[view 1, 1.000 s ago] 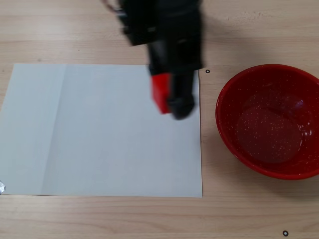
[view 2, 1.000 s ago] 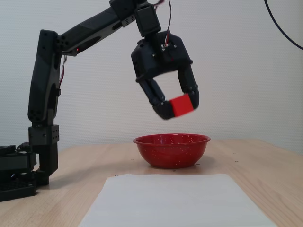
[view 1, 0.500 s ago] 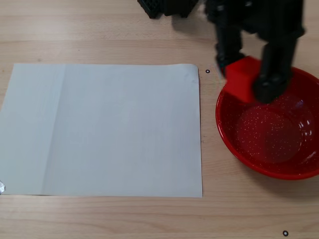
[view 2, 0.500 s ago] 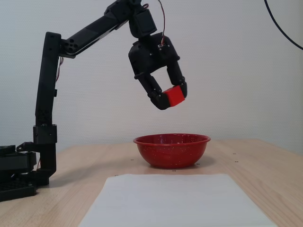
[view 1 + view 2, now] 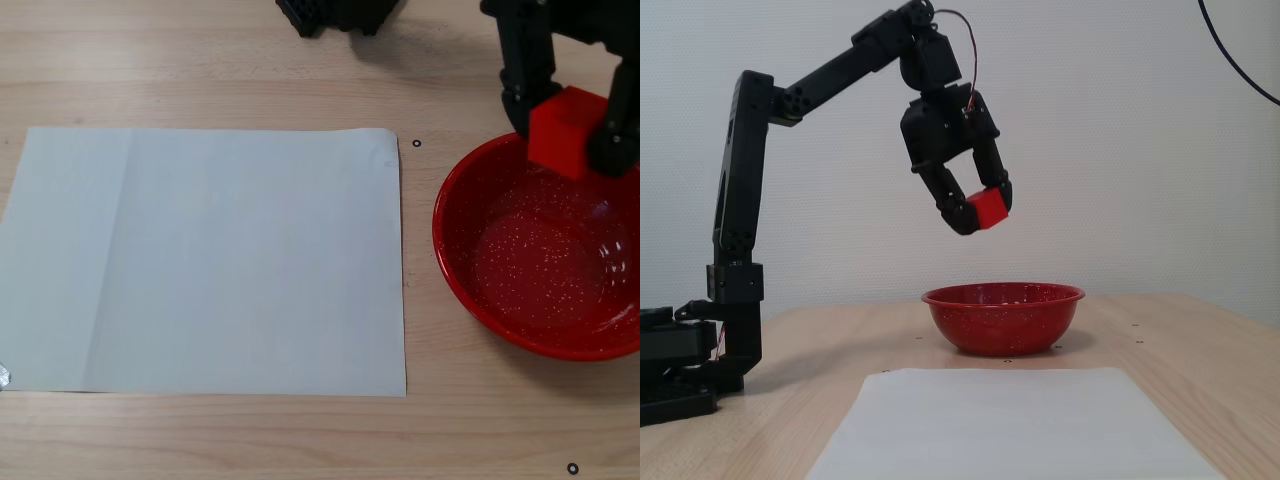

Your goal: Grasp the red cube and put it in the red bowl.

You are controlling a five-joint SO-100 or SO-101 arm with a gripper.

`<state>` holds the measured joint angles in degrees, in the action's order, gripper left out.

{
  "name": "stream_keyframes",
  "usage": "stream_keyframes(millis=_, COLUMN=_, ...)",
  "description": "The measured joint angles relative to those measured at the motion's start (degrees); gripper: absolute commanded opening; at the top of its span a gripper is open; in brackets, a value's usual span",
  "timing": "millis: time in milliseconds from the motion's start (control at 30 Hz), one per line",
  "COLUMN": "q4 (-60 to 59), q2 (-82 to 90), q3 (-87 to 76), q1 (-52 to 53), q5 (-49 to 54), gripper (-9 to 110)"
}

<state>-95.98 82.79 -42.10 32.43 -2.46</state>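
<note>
Red cube (image 5: 989,208) is clamped by gripper (image 5: 980,210) high above red bowl (image 5: 1003,318); should be lowered centrally before release.

red cube (image 5: 989,209): held aloft | red bowl (image 5: 1003,318): upright, empty, below

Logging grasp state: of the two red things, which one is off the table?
The red cube, small and sharp-edged, is clamped in the gripper high above the table. The wide speckled red bowl rests on the wood.

Open air separates the claw (image 5: 980,210) from the red bowl (image 5: 1003,318) below.
</note>
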Motion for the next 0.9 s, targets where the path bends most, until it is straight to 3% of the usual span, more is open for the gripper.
stream_keyframes(millis=100, q4=0.1, q2=-1.4, q3=-1.1, q1=-0.1, q5=0.4, gripper=1)
stream_keyframes(millis=333, q4=0.1, q2=-2.5, q3=-1.2, q1=-0.3, q5=0.7, gripper=25)
stream_keyframes(millis=433, q4=0.1, q2=-2.5, q3=-1.2, q1=-0.3, q5=0.7, gripper=27)
stream_keyframes(millis=900, q4=0.1, q2=-2.5, q3=-1.2, q1=-0.4, q5=0.7, gripper=18)
